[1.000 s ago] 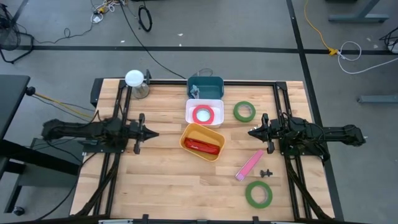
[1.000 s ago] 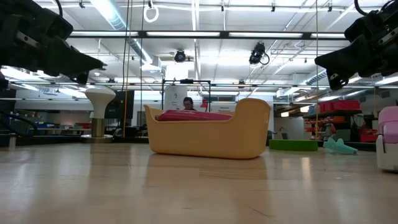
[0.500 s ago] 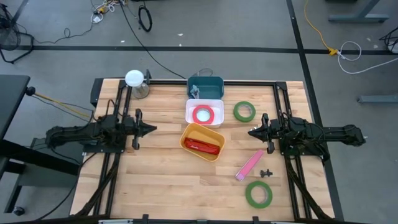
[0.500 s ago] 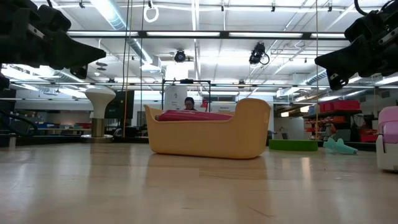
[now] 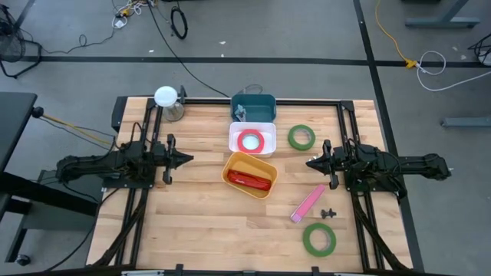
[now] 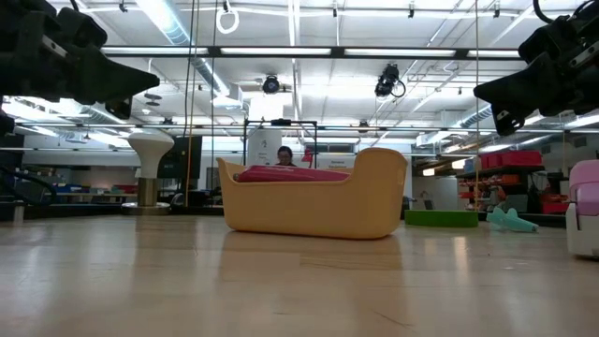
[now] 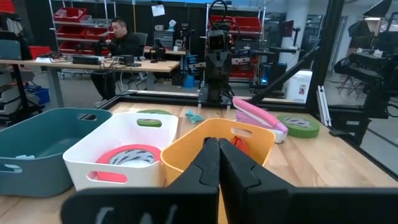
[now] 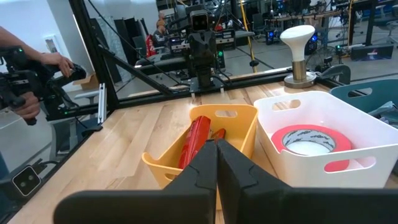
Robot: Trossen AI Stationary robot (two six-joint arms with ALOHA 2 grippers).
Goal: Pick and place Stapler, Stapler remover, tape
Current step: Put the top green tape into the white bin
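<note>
The red stapler (image 5: 248,181) lies in the yellow bin (image 5: 232,165) at mid-table. One red tape roll (image 5: 251,141) lies flat in the white bin (image 5: 234,130). A green roll (image 5: 301,137) lies on the table to that bin's right, and another green roll (image 5: 318,239) lies near the near edge. A pink stapler (image 5: 308,203) and a small black staple remover (image 5: 329,212) lie between the two green rolls. My left gripper (image 5: 186,159) hovers shut to the left of the yellow bin. My right gripper (image 5: 310,162) hovers shut to the bin's right. Both are raised above the table and touch nothing.
A teal bin (image 5: 253,102) stands at the far edge behind the white bin, with a small thing inside. A white-topped stand (image 5: 167,100) is at the far left corner. A small teal thing (image 7: 194,116) lies near the pink stapler. A person (image 8: 25,93) stands beyond the table.
My left gripper has risen a little and shifted slightly toward the far edge, staying shut, and then held still. The right arm and all objects have kept their places.
</note>
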